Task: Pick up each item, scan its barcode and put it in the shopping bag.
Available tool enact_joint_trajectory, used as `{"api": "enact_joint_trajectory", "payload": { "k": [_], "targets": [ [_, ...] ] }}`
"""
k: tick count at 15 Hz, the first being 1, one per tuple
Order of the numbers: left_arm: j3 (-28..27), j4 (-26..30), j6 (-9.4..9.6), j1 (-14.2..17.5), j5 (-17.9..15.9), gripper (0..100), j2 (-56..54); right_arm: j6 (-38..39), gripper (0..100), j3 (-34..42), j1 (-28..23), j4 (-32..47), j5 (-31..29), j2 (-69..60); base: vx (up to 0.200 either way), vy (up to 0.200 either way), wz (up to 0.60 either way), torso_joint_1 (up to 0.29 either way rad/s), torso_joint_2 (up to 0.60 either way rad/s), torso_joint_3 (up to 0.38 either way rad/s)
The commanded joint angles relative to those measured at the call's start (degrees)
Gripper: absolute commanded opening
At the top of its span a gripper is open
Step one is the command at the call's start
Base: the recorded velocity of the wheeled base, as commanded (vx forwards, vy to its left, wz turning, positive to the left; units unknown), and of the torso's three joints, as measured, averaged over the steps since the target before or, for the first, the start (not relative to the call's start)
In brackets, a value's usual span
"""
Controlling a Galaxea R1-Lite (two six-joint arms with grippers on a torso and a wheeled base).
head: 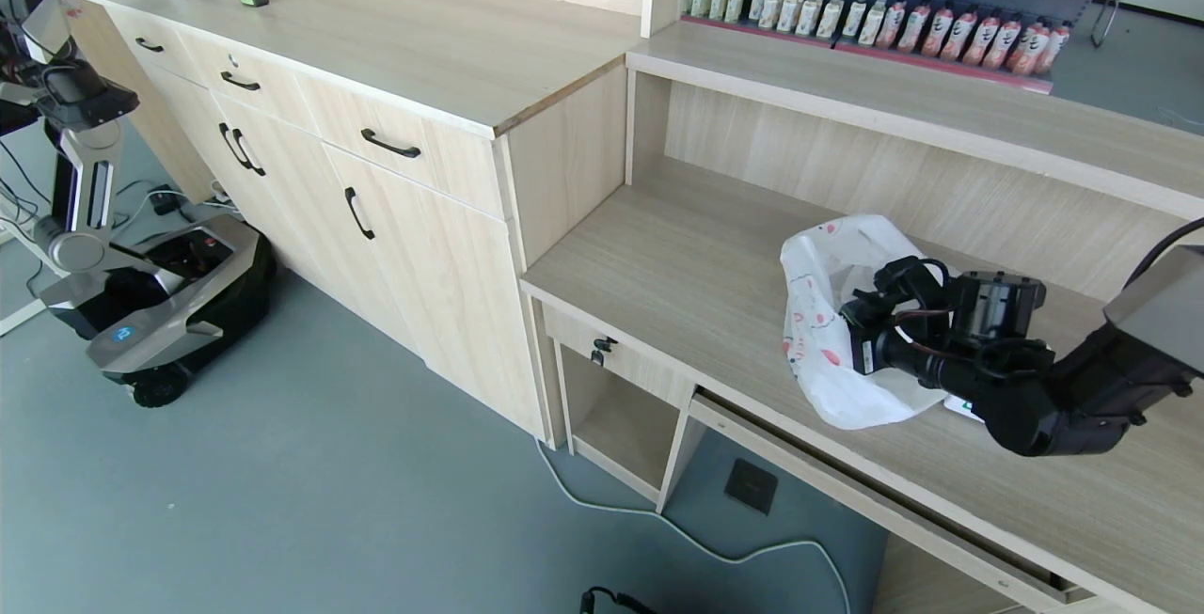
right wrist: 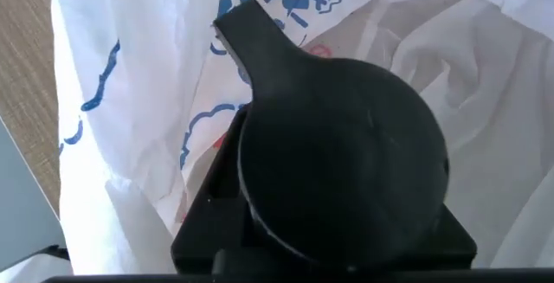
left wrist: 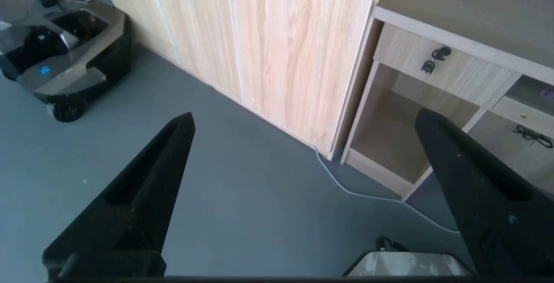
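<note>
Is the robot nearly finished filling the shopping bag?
Hard to say. The right gripper is at the mouth of the white shopping bag on the counter, with a dark round thing over the bag, so a drop-off looks under way. The bag's contents are hidden. The left gripper hangs open and empty over the floor.

White crinkled plastic shopping bag point(head: 823, 332), printed blue and red; pale wood-grain desk point(head: 677, 257); grey floor point(head: 282, 501).
</note>
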Motion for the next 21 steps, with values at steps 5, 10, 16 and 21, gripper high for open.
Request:
{"api": "enact_joint_trajectory", "payload": {
  "k": [5, 10, 16, 21],
  "targets": [
    [0.0, 0.0, 0.0, 0.0, 0.0, 100, 0.0, 1.4, 100, -0.2, 0.1, 0.0, 0.1, 2.7, 0.0, 0.0, 0.0, 0.0, 0.0, 0.0],
    [0.0, 0.0, 0.0, 0.0, 0.0, 100, 0.0, 3.8, 100, -0.7, -0.5, 1.0, 0.0, -3.8, 0.0, 0.0, 0.0, 0.0, 0.0, 0.0],
    [0.0, 0.0, 0.0, 0.0, 0.0, 100, 0.0, 0.6, 100, 12.0, -11.5, 11.9, 0.1, -30.6, 0.0, 0.0, 0.0, 0.0, 0.0, 0.0],
    [0.0, 0.0, 0.0, 0.0, 0.0, 100, 0.0, -8.3, 100, 15.6, -22.3, 38.4, -3.8, -51.7, 0.0, 0.0, -0.12, 0.001, 0.0, 0.001]
  ]
}}
